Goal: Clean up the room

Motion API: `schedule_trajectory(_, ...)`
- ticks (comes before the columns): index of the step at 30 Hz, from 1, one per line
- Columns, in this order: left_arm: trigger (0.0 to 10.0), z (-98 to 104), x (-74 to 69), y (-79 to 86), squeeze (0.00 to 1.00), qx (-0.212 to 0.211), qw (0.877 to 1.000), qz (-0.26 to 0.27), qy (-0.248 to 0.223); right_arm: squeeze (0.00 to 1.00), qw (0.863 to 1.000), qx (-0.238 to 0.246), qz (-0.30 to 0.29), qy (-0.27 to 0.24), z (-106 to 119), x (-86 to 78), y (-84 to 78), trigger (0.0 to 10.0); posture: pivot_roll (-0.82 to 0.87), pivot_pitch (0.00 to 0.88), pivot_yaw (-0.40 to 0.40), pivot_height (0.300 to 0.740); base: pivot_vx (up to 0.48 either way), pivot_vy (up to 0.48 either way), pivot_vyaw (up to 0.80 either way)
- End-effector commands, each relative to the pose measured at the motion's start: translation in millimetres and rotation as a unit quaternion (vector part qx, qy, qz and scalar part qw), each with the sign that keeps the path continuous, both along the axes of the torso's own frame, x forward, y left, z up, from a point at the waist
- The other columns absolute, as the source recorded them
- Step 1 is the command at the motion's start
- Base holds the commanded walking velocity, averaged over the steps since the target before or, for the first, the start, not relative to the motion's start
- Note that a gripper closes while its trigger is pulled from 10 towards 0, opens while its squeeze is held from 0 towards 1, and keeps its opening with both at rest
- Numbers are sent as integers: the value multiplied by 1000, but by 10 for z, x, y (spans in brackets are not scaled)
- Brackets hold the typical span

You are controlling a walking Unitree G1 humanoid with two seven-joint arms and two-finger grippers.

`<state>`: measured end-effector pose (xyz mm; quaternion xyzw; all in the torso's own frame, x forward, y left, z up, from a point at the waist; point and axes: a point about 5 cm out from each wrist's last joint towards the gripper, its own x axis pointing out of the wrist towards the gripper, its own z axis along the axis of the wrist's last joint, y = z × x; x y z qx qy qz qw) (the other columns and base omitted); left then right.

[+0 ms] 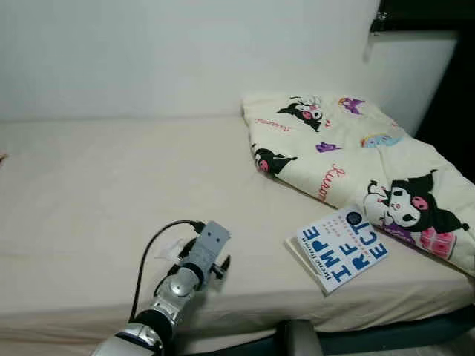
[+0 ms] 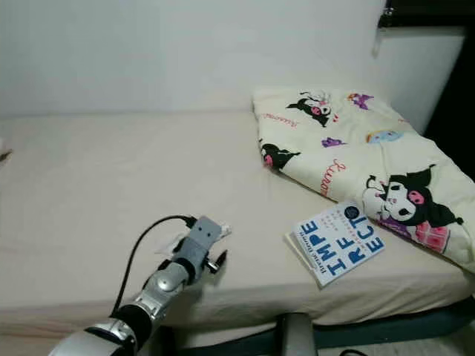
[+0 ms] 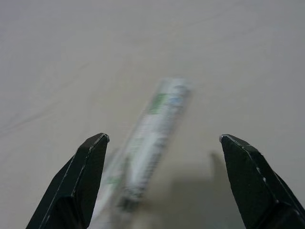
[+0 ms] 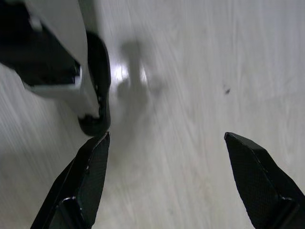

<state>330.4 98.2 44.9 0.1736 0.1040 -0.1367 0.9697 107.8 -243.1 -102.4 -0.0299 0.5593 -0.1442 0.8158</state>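
Note:
A thin crumpled wrapper (image 3: 152,129), white with green print, lies on the beige bed sheet. My left gripper (image 3: 163,139) hangs open just above it, one black finger (image 3: 81,176) on each side, not touching it. In the eye views my left arm (image 1: 194,263) reaches over the front of the bed, and the wrapper (image 1: 169,248) peeks out beside its wrist. A blue and white book (image 1: 341,247) lies flat near the bed's front right. My right gripper (image 4: 167,136) hangs open over pale wooden floor with nothing between its fingers.
A cream cartoon-print blanket (image 1: 356,156) is bunched on the bed's right side, its edge touching the book. The mattress (image 1: 96,170) is bare to the left and behind. A white wall runs behind. A grey object (image 1: 297,337) sits below the bed's front edge.

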Motion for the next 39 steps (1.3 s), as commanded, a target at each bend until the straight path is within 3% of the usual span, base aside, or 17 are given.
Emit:
schedule_trajectory(1, 10000, 50, 78, 202, 0, 3, 998, 56, 0, 0, 1000, 8, -9, -4, -19, -37, 41, 10000, -69, 104, 19, 506, 0, 0, 0)
schedule_trajectory(2, 10000, 50, 78, 202, 0, 3, 998, 56, 0, 0, 1000, 8, -9, -4, -19, -37, 41, 10000, -69, 104, 19, 506, 0, 0, 0)
schedule_trajectory(3, 10000, 151, 171, 357, 0, 7, 995, 96, -9, 0, 1000, 9, -11, 2, -39, -122, 44, 10000, -73, 133, 28, 506, 0, 0, 0)
schedule_trajectory(7, 10000, 199, 215, 435, 0, 20, 993, 113, -11, 0, 1000, 9, -12, 7, -54, -189, 46, 10000, -74, 158, 35, 506, 0, 0, 0)
schedule_trajectory(11, 10000, 196, 239, 538, 0, 30, 990, 138, 15, 0, 1000, 9, -14, 13, -74, -299, 50, 10000, -83, 196, 51, 506, 0, 0, 0)
schedule_trajectory(14, 10000, 127, 208, 558, 0, 2, 988, 146, 48, 0, 1000, 8, -15, 13, -80, -342, 49, 10000, -94, 232, 62, 506, 0, 0, 0)
schedule_trajectory(15, 10000, 64, 175, 549, 0, -34, 985, 149, 78, 0, 1000, 7, -15, 14, -84, -378, 47, 10000, -98, 247, 65, 506, 0, 0, 0)
schedule_trajectory(17, 10000, 36, 159, 537, 0, -59, 982, 151, 92, 0, 1000, 6, -15, 14, -86, -396, 46, 10000, -99, 250, 65, 506, 0, 0, 0)
schedule_trajectory(20, 10000, 8, 137, 437, 0, -113, 981, 118, 108, 0, 1000, 3, -14, 16, -85, -418, 32, 10000, -100, 261, 64, 506, 0, 0, 0)
schedule_trajectory(31, 10000, -34, 69, 175, 0, -107, 987, 1, 120, 0, 1000, -3, -13, 8, -63, -351, -1, 10000, -92, 266, 67, 506, 0, 0, 0)
schedule_trajectory(32, 2392, -42, 52, 124, 0, -107, 987, -20, 121, 0, 1000, -3, -13, 6, -61, -336, 4, 10000, -92, 264, 68, 506, 0, 0, 0)
schedule_trajectory(34, 2392, -47, 41, 96, 0, -107, 986, -32, 122, 0, 1000, -3, -13, 5, -60, -328, 8, 10000, -92, 264, 68, 506, 0, 0, 0)
schedule_trajectory(35, 0, -57, 28, 70, 0, -104, 986, -41, 122, 0, 1000, -3, -13, 4, -60, -322, 15, 10000, -91, 262, 69, 506, 0, 0, 0)
schedule_trajectory(39, 0, -87, -9, 22, 0, -85, 987, -61, 120, 0, 1000, -2, -13, 3, -64, -320, 32, 10000, -92, 259, 71, 506, 0, 0, 0)
